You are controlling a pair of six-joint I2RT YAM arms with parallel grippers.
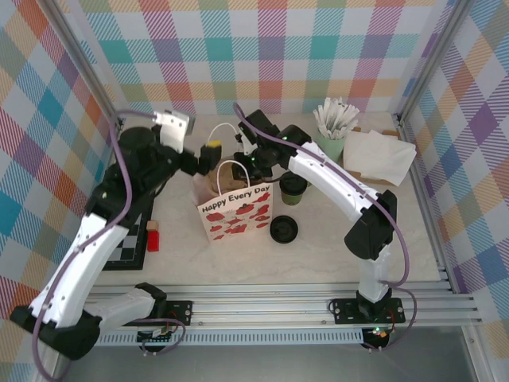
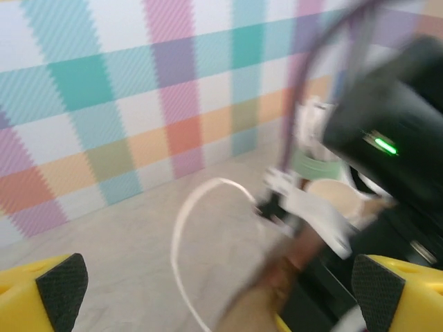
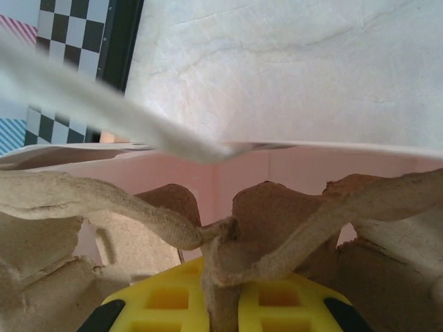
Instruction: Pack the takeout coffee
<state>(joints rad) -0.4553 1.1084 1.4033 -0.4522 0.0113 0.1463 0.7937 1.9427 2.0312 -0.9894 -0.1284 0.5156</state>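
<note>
The takeout coffee (image 1: pixel 293 189), a green cup with a black lid, stands on the table just right of the paper bag (image 1: pixel 237 213). My left gripper (image 1: pixel 208 154) hovers at the bag's far left corner, open, nothing between its black pads (image 2: pixel 62 287). The bag's white handle loop (image 2: pixel 181 235) lies blurred ahead of it. My right gripper (image 1: pixel 253 163) reaches into the bag's mouth. Its yellow fingers (image 3: pixel 166 301) are shut on the middle ridge of a brown pulp cup carrier (image 3: pixel 277 214) inside the pink-lined bag.
A loose black lid (image 1: pixel 284 229) lies in front of the coffee. At the back right stand a mint cup of white sticks (image 1: pixel 334 131) and napkins (image 1: pixel 378 155). A checkerboard (image 1: pixel 127 243) with a red block (image 1: pixel 153 237) sits at the left.
</note>
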